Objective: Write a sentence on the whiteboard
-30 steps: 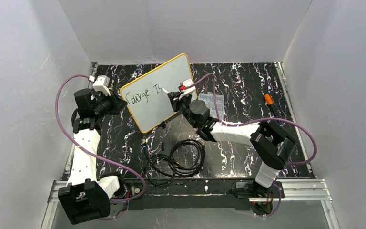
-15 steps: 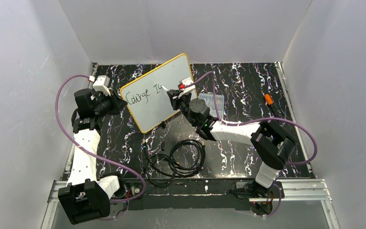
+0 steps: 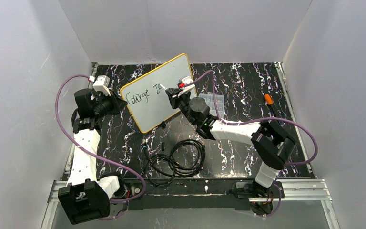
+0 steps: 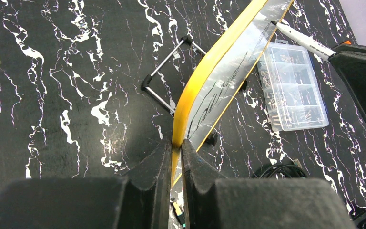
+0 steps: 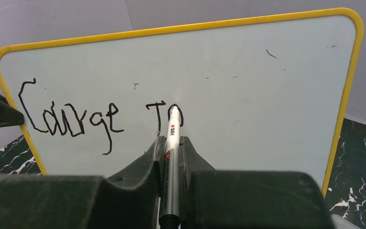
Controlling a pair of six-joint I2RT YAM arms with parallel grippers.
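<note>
The left gripper (image 4: 177, 144) is clamped on the yellow rim of the whiteboard (image 4: 228, 69), which rises edge-on beyond its fingertips. The right gripper (image 5: 171, 143) is closed on a marker (image 5: 173, 126). The marker's tip, just past the fingers, touches the board at the end of the sentence (image 5: 76, 119).

Dark handwritten lettering (image 5: 97, 119) is seen on the whiteboard (image 5: 267, 71), reading roughly "Courge To". Small red print is carried on the marker (image 5: 172, 143) barrel, but it cannot be read
</note>
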